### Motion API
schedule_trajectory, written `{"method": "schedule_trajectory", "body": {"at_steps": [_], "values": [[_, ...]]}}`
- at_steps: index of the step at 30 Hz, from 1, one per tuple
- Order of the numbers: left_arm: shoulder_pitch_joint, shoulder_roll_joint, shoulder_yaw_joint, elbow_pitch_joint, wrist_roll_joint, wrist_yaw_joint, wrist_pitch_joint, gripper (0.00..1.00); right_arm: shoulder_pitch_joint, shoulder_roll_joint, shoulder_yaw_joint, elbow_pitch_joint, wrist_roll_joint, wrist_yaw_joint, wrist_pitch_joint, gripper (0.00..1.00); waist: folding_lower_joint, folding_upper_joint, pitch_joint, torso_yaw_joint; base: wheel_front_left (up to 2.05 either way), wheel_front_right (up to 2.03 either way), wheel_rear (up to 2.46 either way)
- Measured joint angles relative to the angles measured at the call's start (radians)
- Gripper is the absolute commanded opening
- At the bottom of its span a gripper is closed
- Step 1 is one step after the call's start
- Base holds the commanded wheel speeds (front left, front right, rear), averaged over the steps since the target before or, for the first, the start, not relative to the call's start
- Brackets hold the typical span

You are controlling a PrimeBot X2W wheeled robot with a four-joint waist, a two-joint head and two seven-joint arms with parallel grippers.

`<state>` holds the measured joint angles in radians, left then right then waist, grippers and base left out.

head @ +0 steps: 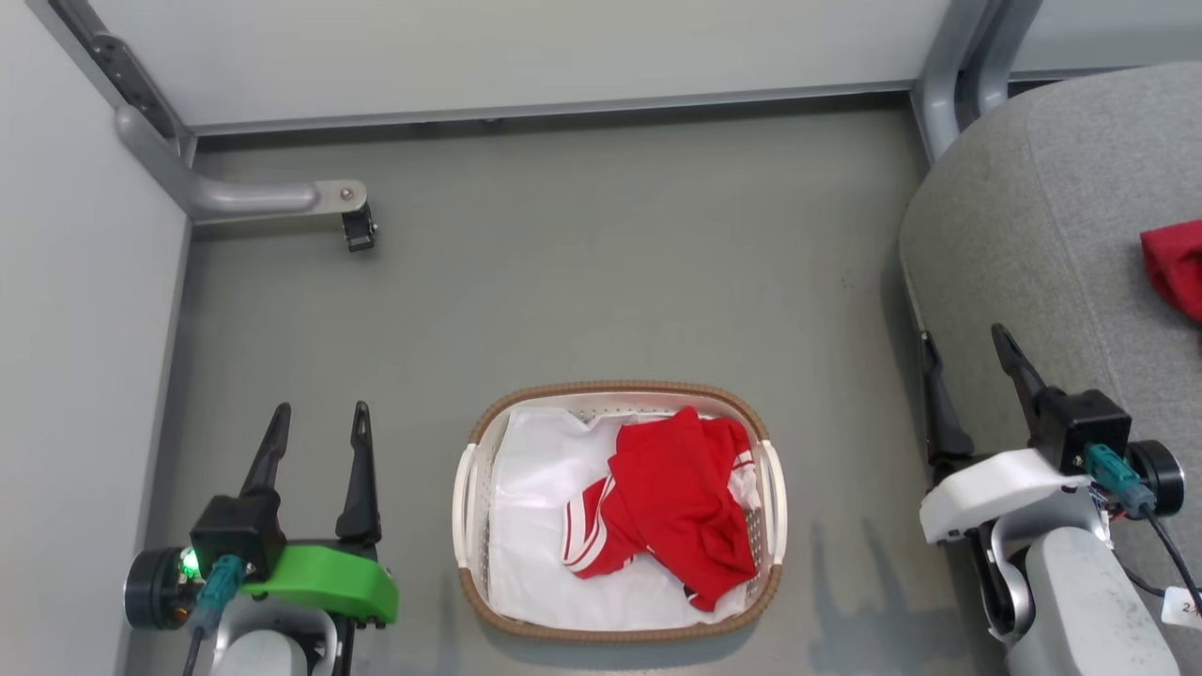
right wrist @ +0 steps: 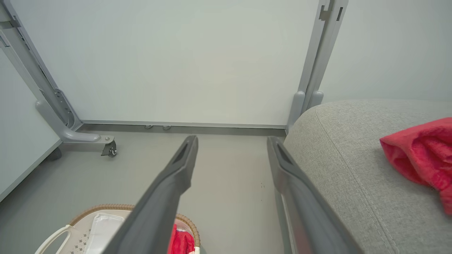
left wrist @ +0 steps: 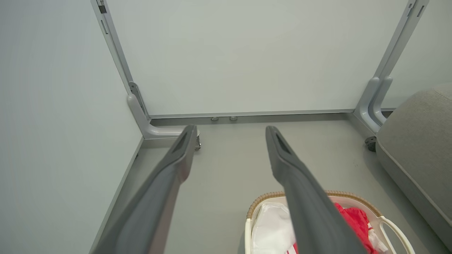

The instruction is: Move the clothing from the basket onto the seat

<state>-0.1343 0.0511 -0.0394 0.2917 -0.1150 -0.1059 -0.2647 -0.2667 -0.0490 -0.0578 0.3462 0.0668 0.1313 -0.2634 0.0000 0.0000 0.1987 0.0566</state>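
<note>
Down at my end of the head view, both arms are moving. The left gripper has its fingers spread with nothing between them. The right gripper is likewise spread and empty, poised over the near edge of the seat. Just ahead, between the two arms, the basket stands on the grey floor. A crumpled heap of the clothing, red with white striped trim, lies in its right half on top of a white liner sheet. Further off to the right, the seat already carries one red piece, cut off by the frame edge. I judge the job partly done: that piece is across, and the heap in the basket is left to lift out. I can't tell how many garments make up the heap. Beyond everything, pale partition panels close off the floor.
</note>
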Motion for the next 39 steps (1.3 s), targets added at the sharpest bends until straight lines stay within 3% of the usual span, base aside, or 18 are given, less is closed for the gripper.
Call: {"method": "schedule_trajectory", "body": {"at_steps": [11, 20, 39], "values": [[0.109, -0.001, -0.023, -0.021, -0.020, 0.018, 0.000, 1.00, 0.104, 0.000, 0.008, -0.012, 0.052, 0.000, 0.000, 1.00, 0.0000, 0.0000, -0.085, 0.003, 0.00, 0.00, 0.00], [0.128, -0.001, -0.045, -0.027, -0.022, 0.019, 0.000, 1.00, 0.117, 0.000, 0.012, -0.021, 0.062, 0.000, 0.000, 1.00, -0.0001, 0.0000, -0.090, -0.001, 0.00, 0.00, 0.00], [-0.037, -0.002, -0.199, 0.095, -0.069, 0.000, 0.000, 1.00, -0.028, 0.000, 0.026, -0.131, 0.084, 0.000, 0.000, 1.00, 0.0000, 0.0000, 0.075, -0.037, 0.00, 0.00, 0.00]]}}
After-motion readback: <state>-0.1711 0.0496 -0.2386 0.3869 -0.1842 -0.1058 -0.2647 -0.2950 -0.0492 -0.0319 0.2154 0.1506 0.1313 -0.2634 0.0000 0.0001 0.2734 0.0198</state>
